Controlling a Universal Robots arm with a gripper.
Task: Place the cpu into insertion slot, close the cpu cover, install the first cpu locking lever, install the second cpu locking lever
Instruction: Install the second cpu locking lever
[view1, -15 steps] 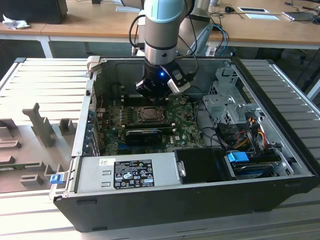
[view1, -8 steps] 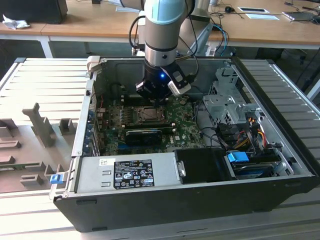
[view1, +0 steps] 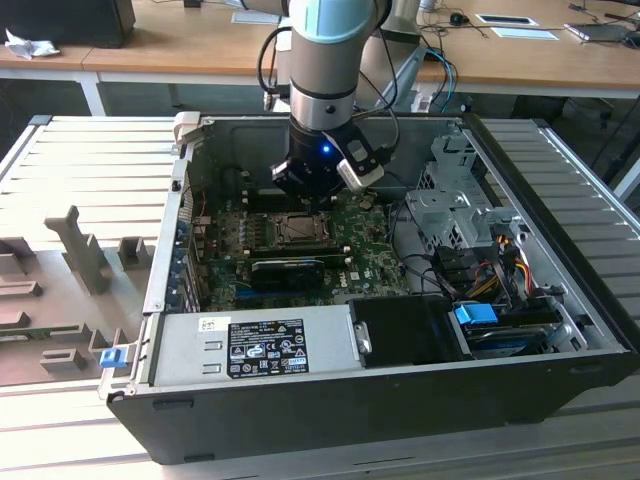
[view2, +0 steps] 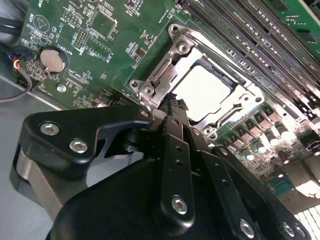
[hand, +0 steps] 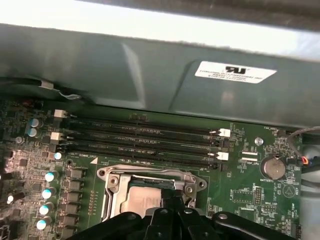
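The cpu (view2: 202, 92) sits in the insertion slot (view2: 231, 81) with the cpu cover (view2: 172, 60) down over it — two steps done, by the look of it. The gripper (view2: 172, 107) hovers just above the cover's edge, jaws pinched together, empty — lever work apparently remains.

The arm (view1: 325, 60) hangs vertical, its pincer (view2: 172, 107) pointing down with fingertips together

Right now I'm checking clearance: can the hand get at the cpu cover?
Probably yes: the hand hangs right over the cpu cover, which lies down around the cpu, with nothing between them.
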